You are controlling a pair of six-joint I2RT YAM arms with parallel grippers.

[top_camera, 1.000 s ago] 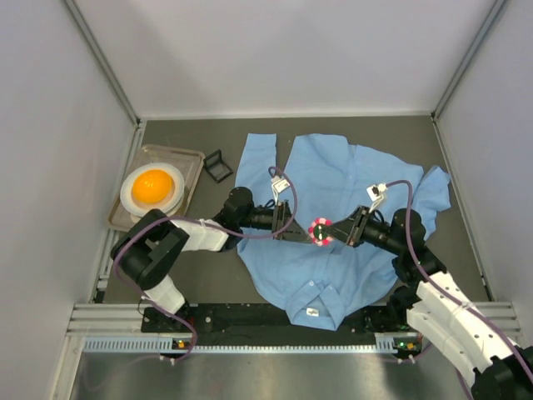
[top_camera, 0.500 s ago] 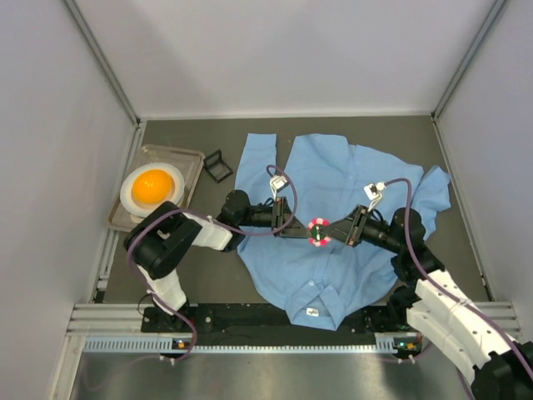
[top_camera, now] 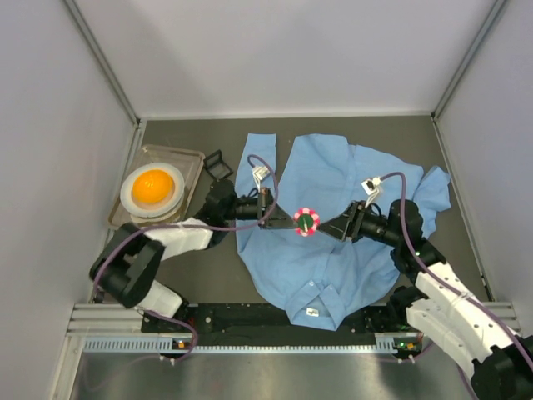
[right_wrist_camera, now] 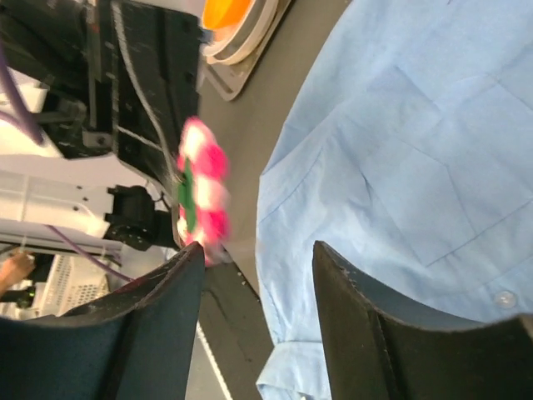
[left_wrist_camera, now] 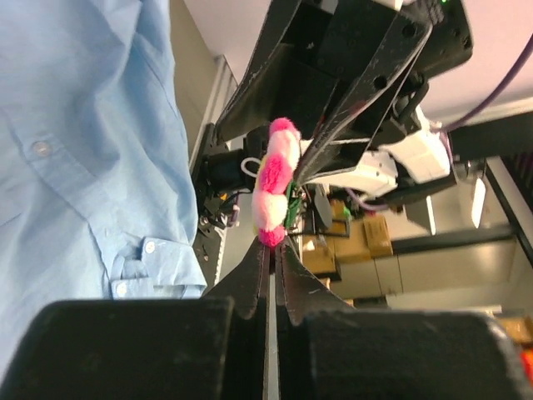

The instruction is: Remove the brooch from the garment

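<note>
The pink and white flower brooch (top_camera: 306, 221) hangs above the light blue garment (top_camera: 350, 179), between my two grippers. My left gripper (top_camera: 293, 221) reaches in from the left and is shut on the brooch. In the left wrist view its jaws pinch the lowest petal of the brooch (left_wrist_camera: 277, 179), clear of the garment (left_wrist_camera: 75, 125). My right gripper (top_camera: 327, 227) stands open just right of the brooch. In the right wrist view the blurred brooch (right_wrist_camera: 202, 192) sits beyond the left fingertip (right_wrist_camera: 187, 262), with the garment (right_wrist_camera: 416, 125) to the right of it and nothing between the fingers.
A metal tray (top_camera: 193, 158) at the left holds a white plate with an orange round thing (top_camera: 153, 187). A small black frame-like object (top_camera: 218, 164) lies between the tray and the shirt. Grey walls close in the table on three sides.
My left gripper has shut on the brooch and my right gripper has opened and let it go. The brooch has moved left and slightly up with the left gripper.
</note>
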